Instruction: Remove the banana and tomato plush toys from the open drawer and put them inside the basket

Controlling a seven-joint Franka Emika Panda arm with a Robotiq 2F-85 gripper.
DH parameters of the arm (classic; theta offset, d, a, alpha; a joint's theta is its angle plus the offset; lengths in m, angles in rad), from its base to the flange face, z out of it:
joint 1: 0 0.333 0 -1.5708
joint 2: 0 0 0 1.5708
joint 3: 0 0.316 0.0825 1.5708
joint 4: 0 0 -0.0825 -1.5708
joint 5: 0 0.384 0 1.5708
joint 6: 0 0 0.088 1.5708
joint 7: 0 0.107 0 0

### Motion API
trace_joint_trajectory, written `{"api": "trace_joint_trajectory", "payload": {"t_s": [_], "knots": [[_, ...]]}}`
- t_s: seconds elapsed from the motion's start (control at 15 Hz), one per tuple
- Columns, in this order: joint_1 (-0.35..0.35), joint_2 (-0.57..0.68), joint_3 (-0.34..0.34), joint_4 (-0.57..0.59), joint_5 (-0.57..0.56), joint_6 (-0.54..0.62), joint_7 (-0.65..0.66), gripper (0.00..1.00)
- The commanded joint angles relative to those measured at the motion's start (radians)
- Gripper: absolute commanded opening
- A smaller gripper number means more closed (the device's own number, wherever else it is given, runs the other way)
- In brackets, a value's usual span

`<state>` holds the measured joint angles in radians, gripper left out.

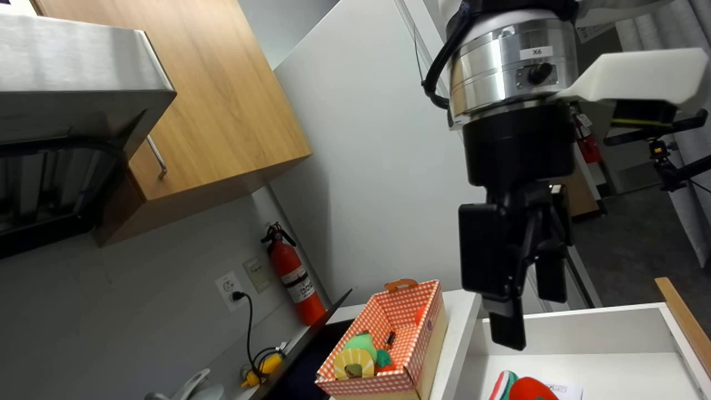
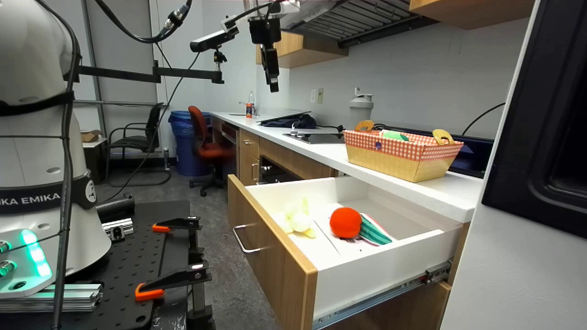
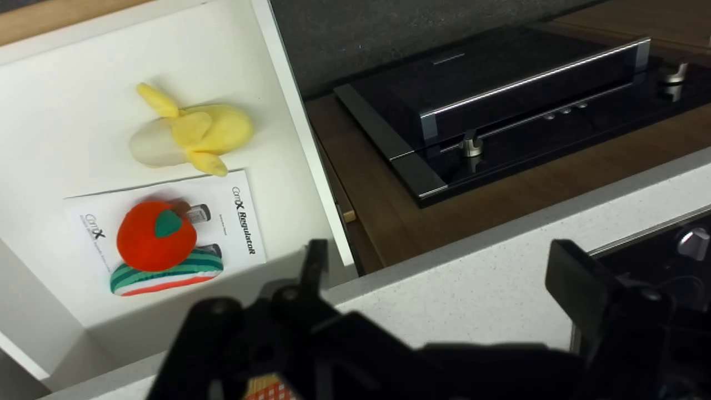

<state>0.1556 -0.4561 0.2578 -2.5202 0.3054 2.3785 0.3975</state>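
Note:
The yellow banana plush lies in the open drawer in the wrist view. It looks pale in an exterior view. The red tomato plush with a green leaf lies beside it, against a watermelon-slice plush. The tomato also shows in both exterior views. The checked basket stands on the counter and holds several plush toys. Only a corner of it shows in the wrist view. My gripper is open and empty, high above the counter beside the drawer.
A printed sheet lies under the tomato and watermelon. The drawer's side wall stands up around the toys. The white counter edges the drawer, with a cooktop on it. A dark oven front is beside the drawer.

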Motion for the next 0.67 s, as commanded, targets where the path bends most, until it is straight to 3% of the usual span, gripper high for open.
{"api": "trace_joint_trajectory", "payload": {"t_s": [0.0, 0.6], "knots": [[0.009, 0.003, -0.014, 0.002, -0.004, -0.014, -0.004, 1.0], [-0.04, 0.023, -0.032, -0.028, -0.065, 0.008, 0.007, 1.0]]}}
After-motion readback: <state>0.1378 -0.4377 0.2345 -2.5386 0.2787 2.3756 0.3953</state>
